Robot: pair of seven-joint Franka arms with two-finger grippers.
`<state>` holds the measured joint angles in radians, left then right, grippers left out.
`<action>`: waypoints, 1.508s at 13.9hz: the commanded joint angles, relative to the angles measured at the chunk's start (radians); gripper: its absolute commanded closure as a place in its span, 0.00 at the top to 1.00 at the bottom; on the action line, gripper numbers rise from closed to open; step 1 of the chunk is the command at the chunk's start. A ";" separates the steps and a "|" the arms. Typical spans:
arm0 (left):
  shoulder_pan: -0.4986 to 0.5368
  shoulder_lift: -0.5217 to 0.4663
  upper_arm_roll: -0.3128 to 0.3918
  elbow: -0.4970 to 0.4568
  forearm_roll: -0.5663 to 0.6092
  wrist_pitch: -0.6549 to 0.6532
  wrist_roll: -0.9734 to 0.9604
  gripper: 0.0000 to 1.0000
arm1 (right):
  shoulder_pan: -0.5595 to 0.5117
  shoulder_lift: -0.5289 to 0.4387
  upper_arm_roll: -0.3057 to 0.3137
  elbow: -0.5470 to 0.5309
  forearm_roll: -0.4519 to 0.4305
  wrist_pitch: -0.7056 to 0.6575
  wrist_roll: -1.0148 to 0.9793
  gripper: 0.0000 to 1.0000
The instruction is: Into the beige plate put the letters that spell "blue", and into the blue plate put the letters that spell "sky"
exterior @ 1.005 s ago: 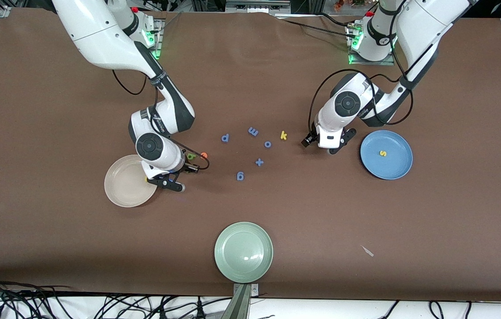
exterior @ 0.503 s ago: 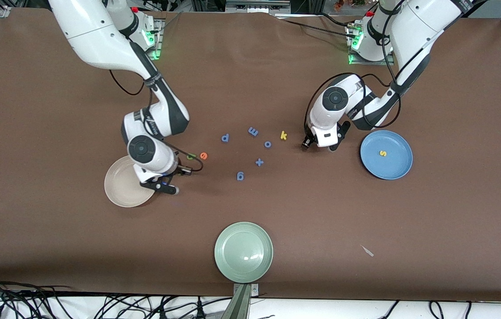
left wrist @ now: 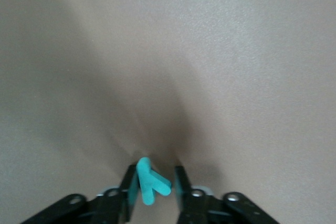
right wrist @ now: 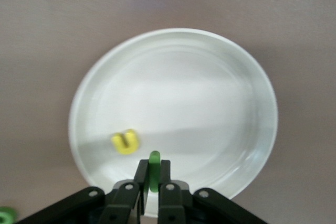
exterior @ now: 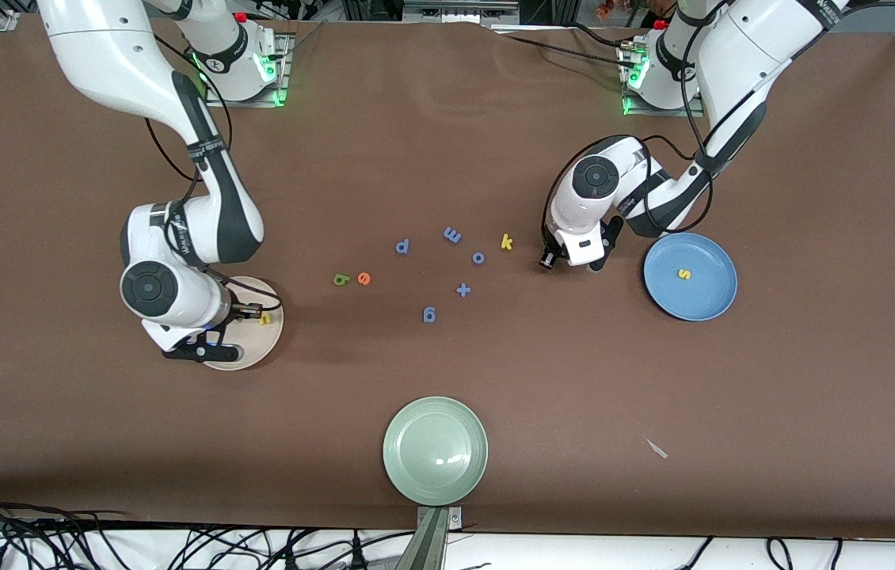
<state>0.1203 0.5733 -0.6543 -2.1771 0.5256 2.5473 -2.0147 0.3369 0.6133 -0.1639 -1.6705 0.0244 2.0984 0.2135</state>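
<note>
1. Right wrist view: my right pincer (right wrist: pixel 152 179) grips the green l (right wrist: pixel 154 169) upright over the beige plate (right wrist: pixel 252 103), where the u (right wrist: pixel 125 142) already lies.
2. My left pincer (left wrist: pixel 153 184) is closing around the teal y (left wrist: pixel 151 182) down at the surface (left wrist: pixel 210 51), near the blue plate (exterior: pixel 705 297) holding the s (exterior: pixel 683 274).
3. On the surface, between the plates: k (exterior: pixel 506 241), b (exterior: pixel 341 279), e (exterior: pixel 363 278).

Both arms wear glossy white shells with dark grey joint bands and a round black cap at each wrist. Thin black cables loop beside the forearms. Green lights glow at both bases. Black fingers (right wrist: pixel 149 179) on jointed black links end each gripper.
</note>
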 commanded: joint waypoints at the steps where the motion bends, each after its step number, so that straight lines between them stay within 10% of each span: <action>1: -0.007 0.022 0.012 0.010 0.040 -0.007 -0.024 0.07 | -0.001 -0.003 0.000 -0.020 0.017 0.019 -0.023 0.65; 9: 0.149 -0.076 -0.039 0.043 0.022 -0.181 0.131 0.02 | 0.014 -0.018 0.145 -0.028 0.140 0.011 0.326 0.67; 14: 0.485 -0.076 -0.214 0.045 0.027 -0.288 0.405 0.03 | 0.016 -0.041 0.225 -0.167 0.138 0.175 0.474 0.67; 21: 0.607 -0.075 -0.215 -0.043 0.129 -0.249 0.528 0.15 | 0.048 -0.089 0.257 -0.347 0.137 0.391 0.541 0.67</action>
<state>0.6902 0.5106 -0.8451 -2.1908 0.6172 2.2807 -1.4979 0.3644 0.5633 0.0907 -1.9768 0.1478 2.4696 0.7254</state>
